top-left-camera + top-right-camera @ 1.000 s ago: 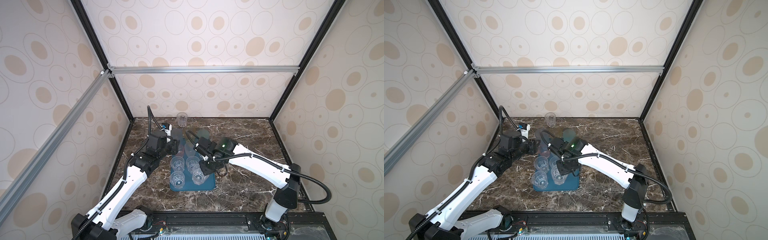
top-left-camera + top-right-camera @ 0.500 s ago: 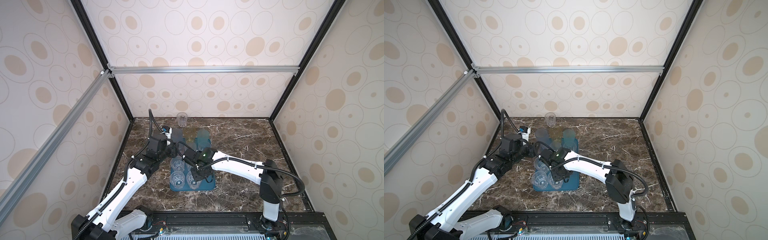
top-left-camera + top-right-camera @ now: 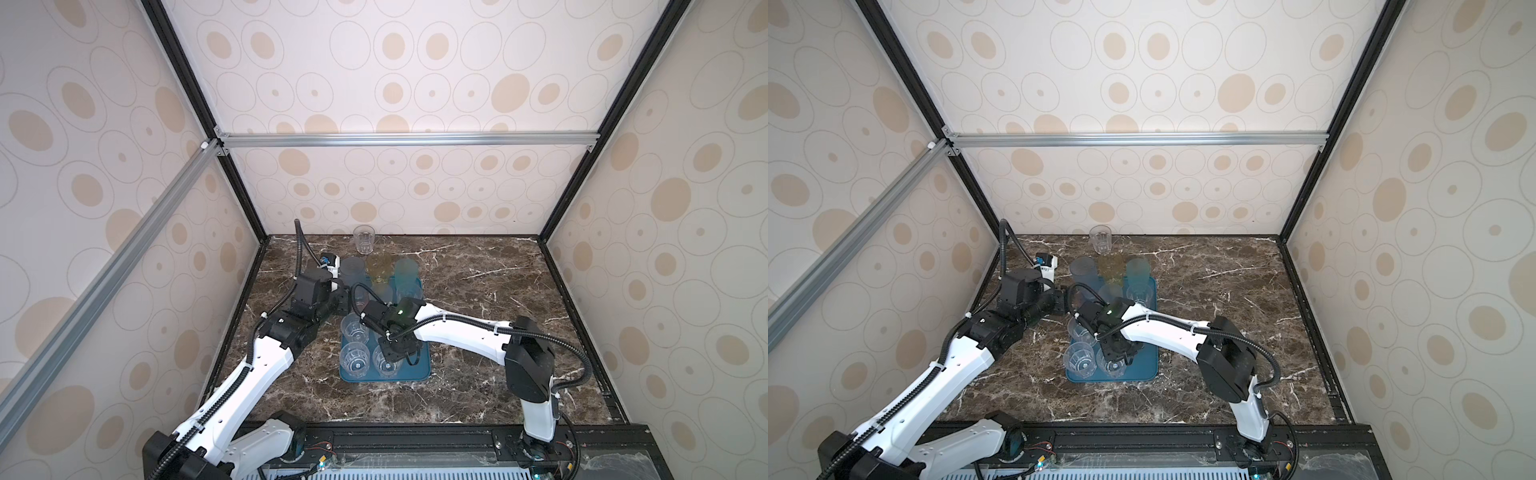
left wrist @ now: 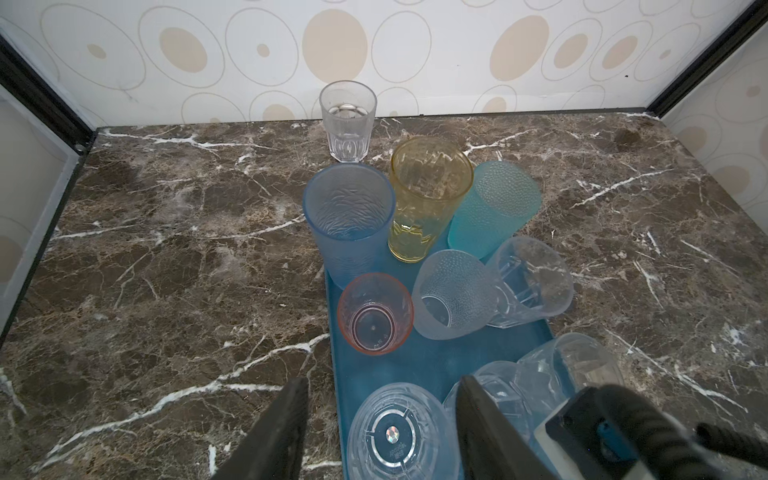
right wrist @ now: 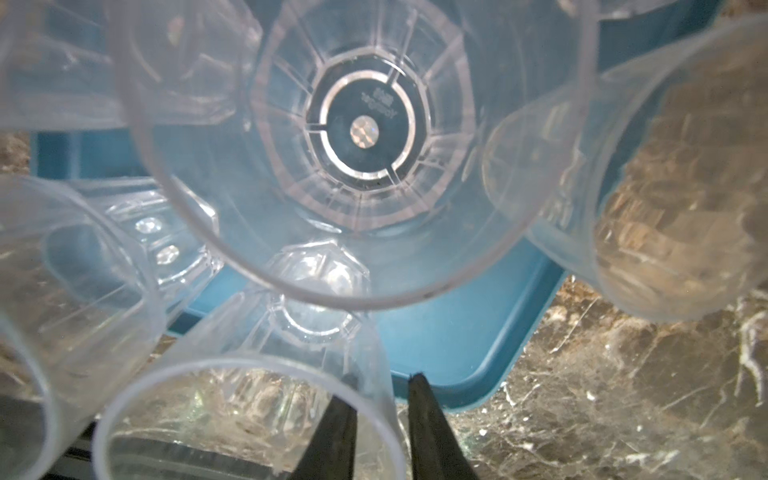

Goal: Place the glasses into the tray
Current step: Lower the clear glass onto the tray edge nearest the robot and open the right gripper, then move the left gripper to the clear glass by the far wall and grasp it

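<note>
On the tray, a glass let go

Across the marble tabletop (image 3: 478, 332), the teal tray (image 3: 420, 371) lies with its long axis running from the front toward the back wall. Upright glasses (image 3: 354, 360), mouths up, crowd it: tinted ones at the far end, clear ones nearer. One clear tumbler (image 3: 364, 240) stands off the tray by the back wall. The right gripper (image 5: 382, 390) hangs over the near row, jaws slightly parted astride the rim of a clear glass (image 5: 270, 332), released. The left gripper (image 4: 383, 379) hovers wide open and empty at the tray's left edge. A second ago the right jaws were pinched shut and that arm's elbow sat farther right.
</note>
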{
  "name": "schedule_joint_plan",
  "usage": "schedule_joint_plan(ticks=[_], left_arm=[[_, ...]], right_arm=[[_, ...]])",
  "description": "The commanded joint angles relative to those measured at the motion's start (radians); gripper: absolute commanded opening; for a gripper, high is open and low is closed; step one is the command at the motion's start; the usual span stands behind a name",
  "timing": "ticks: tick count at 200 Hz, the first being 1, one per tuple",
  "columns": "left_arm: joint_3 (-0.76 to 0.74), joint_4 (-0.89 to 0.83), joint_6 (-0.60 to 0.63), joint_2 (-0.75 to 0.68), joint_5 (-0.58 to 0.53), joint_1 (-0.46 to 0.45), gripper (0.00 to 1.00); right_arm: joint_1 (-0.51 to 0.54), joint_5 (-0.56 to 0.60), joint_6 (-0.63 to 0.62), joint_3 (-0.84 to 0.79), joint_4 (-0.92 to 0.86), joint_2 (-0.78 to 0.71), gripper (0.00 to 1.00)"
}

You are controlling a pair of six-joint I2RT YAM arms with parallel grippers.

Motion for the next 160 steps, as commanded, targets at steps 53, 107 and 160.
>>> schedule_joint_plan(ticks=[53,107,160], left_arm=[[0.184,-0.027,0.095,0.109,0.034,0.092,0.57],[0.406,0.007,0.148,0.354,0.184,0.277,0.54],[0.761,-0.04,0.122,0.786,0.364,0.35,0.56]], right_arm=[[-0.121,0.01,-0.061,0.119,-0.1,-0.149,0.38],[-0.299,0.035,-0.055,0.049,0.045,-0.229,0.39],[-0.376,0.03,-0.098,0.087,0.06,-0.143,0.39]])
